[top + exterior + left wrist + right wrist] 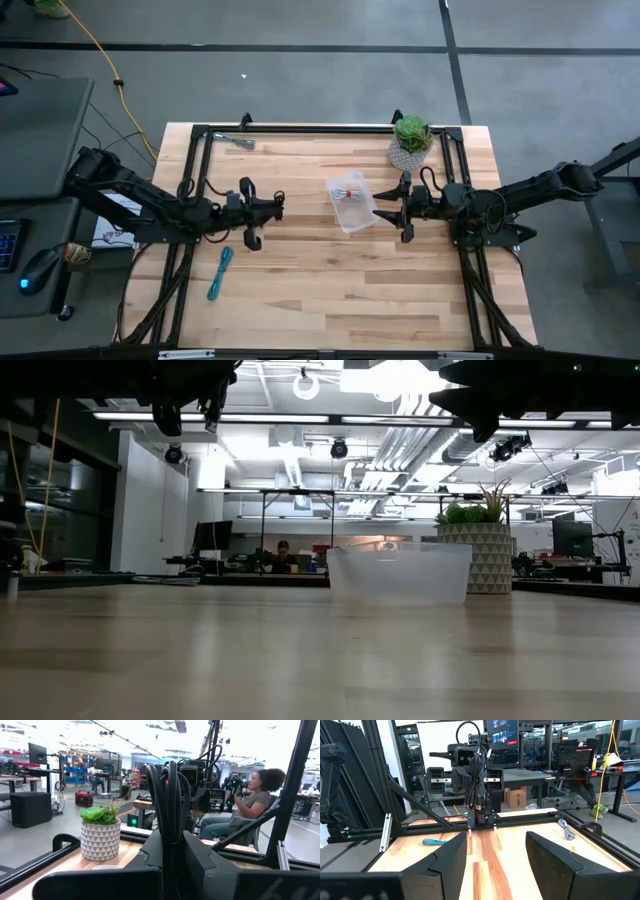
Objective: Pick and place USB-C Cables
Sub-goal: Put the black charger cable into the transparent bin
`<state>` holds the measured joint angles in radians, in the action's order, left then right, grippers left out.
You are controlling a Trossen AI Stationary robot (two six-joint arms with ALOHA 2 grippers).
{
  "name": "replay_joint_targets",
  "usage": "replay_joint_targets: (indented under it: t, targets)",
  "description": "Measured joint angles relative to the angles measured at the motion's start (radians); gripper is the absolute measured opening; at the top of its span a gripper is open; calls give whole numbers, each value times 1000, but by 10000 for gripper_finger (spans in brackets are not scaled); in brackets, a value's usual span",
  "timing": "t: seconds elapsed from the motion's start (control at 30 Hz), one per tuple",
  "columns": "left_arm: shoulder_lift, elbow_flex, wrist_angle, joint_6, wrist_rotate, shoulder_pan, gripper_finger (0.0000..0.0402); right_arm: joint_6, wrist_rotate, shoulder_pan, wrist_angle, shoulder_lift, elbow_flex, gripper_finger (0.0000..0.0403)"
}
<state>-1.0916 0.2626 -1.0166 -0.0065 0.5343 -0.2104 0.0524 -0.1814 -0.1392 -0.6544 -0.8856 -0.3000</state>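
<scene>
The tabletop is made of pale wood boards with a black metal frame along its far edge and sides. Around it is a grey floor with dark lines, and a long yellow cord runs across that floor. In the low view a big bright room lies behind the tabletop, with ceiling lights and a person sitting far back at a desk. A clear tub sits near the middle of the tabletop, and the red-and-white cable lies inside it. A small green plant in a white patterned pot stands by the far edge, just beyond the tub. The teal-blue cable lies alone on the wood, on the left side toward the near edge. The silvery grey cable lies near the far left corner, close to the frame. The left hand hangs above the wood to the left of the tub, and its fingers are pressed on the black cable (it loops up dark between them in the left wrist view). The right hand hangs just right of the tub with its fingers spread and nothing between them. The near half of the tabletop is mostly bare wood.
</scene>
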Motion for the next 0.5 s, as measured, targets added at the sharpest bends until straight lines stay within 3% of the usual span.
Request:
replay_joint_targets:
  t: [0.37,0.5]
  targets:
    - [-4,5,1,-16,11,3,14,-7,0,0,0,0,0,195]
    - [-69,98,64,9,56,38,9,-11,-13,0,-12,0,0,195]
